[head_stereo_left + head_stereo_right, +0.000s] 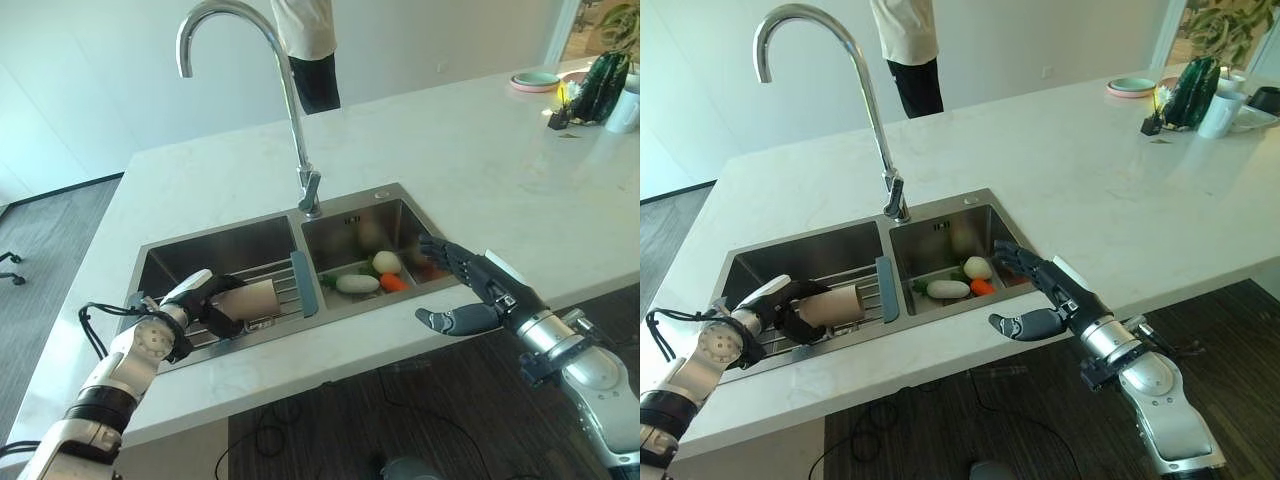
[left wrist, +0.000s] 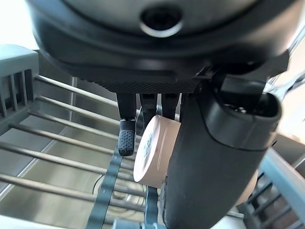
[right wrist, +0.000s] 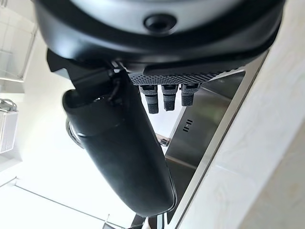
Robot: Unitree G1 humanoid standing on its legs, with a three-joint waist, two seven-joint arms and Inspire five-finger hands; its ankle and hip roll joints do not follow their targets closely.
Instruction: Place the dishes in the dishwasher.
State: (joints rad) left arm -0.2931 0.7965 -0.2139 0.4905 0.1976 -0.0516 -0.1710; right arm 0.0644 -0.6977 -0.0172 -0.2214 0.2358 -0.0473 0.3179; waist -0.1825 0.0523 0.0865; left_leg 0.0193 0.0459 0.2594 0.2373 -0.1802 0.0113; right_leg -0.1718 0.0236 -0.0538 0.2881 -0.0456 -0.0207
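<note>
A tan cup (image 1: 252, 298) lies on its side on the wire rack (image 1: 290, 272) across the left sink basin (image 1: 200, 255). My left hand (image 1: 205, 300) is curled round the cup's base end; in the left wrist view the thumb (image 2: 209, 157) crosses the cup (image 2: 153, 153) and the fingers (image 2: 126, 136) reach past its far side. My right hand (image 1: 470, 288) hovers open over the front edge of the right basin (image 1: 400, 225), fingers spread, holding nothing.
The right basin holds a white vegetable (image 1: 358, 284), a carrot (image 1: 394, 283) and a round white piece (image 1: 386, 262). A tall faucet (image 1: 290, 90) rises behind the divider. A person (image 1: 310, 50) stands beyond the counter. Plates (image 1: 535, 81), a green object (image 1: 603, 88) and a white cup (image 1: 625, 110) sit far right.
</note>
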